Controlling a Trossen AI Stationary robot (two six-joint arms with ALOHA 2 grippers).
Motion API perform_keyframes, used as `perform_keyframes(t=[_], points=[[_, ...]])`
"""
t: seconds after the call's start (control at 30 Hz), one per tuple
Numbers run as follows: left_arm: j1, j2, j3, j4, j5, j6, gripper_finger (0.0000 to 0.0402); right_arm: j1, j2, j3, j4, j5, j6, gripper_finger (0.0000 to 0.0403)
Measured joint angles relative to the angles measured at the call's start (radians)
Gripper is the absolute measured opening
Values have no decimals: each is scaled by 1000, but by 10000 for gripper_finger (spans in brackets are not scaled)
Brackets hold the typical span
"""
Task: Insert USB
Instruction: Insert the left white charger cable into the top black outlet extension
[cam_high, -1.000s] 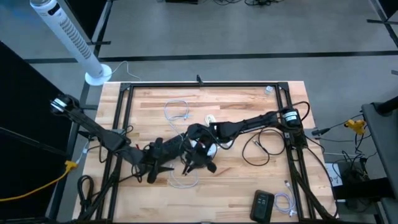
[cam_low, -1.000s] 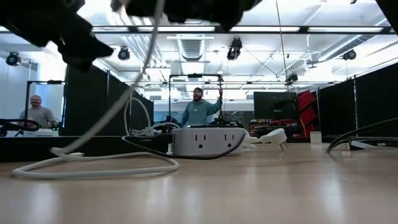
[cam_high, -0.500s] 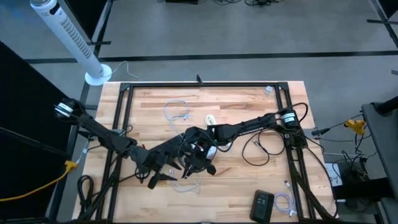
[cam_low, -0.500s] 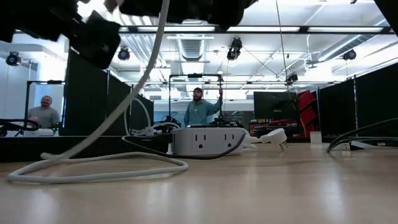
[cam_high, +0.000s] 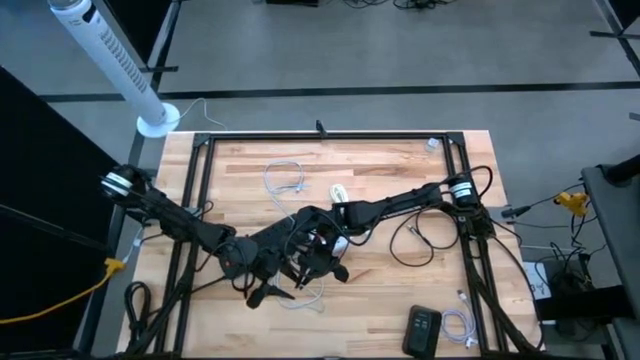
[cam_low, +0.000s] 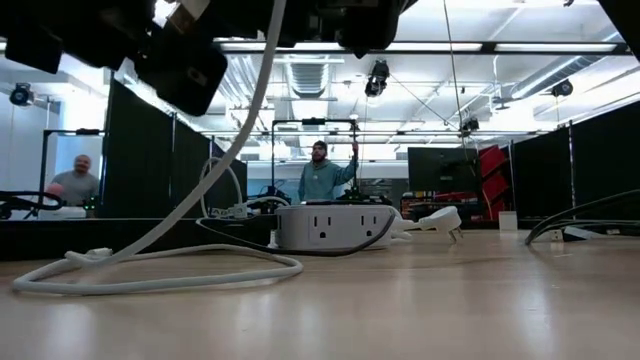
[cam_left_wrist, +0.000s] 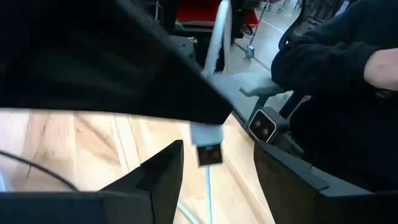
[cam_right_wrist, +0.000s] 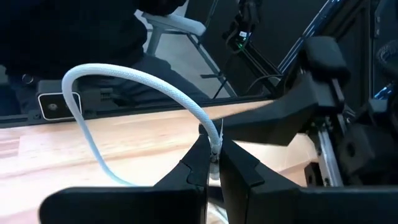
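My right gripper (cam_right_wrist: 212, 151) is over the table's middle (cam_high: 312, 262), shut on a white braided USB cable (cam_right_wrist: 124, 78). The cable's white plug (cam_left_wrist: 208, 142), with its metal tip, sticks out under that gripper. My left gripper (cam_left_wrist: 217, 155) comes in from the left (cam_high: 280, 283). It is open, with one finger on each side of the plug and not touching it. The rest of the cable drops to the table and lies there in a loop (cam_low: 150, 268). A white power strip (cam_low: 335, 226) rests flat on the table behind it. My right gripper pinches the white cable (cam_right_wrist: 216, 138) between its two fingertips, close behind the plug end. From the fingers the cable arches up and away, then falls slack to the table. The plug (cam_left_wrist: 209, 152) juts out beyond the fingers, clear of the table.
A black cable (cam_high: 420, 240) lies right of the middle. A black device (cam_high: 422, 328) and a small white coil (cam_high: 458, 325) are at the near right. Another white cable (cam_high: 285, 180) lies toward the far edge. People (cam_low: 318, 180) stand beyond the table.
My left gripper has moved toward the table's right, up to my right gripper and the plug, and has turned as it went. The hanging stretch of cable has swung a little to the right in the low view. My right gripper has kept its hold.
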Motion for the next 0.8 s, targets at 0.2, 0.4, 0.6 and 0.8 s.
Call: perform_keyframes(t=[0.2,0.4,0.6,0.8], points=[[2,-6,1,1,0,17,166,0,0,0,-4,1,6,8],[2,-6,0,-4,0,40,144,-2,0,0,-2,1,8,8],[3,-6,0,-14,-2,72,70,-2,0,0,-1,2,14,8],[7,-7,-2,-22,-6,80,35,-2,0,0,-2,5,24,7]])
